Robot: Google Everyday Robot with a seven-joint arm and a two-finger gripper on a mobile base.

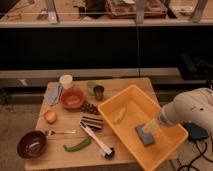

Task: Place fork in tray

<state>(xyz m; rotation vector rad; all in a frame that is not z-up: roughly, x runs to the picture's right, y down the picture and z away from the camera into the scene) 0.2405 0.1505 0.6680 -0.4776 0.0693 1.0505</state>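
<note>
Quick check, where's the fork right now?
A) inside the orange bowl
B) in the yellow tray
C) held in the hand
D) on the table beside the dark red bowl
D: the fork lies on the table just right of the dark red bowl, outside the tray, while the hand is over the tray's right part.

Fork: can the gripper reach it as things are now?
Likely yes. The fork lies uncovered on the table. The gripper hangs above the tray, and only low things, like the brush, lie between.
</note>
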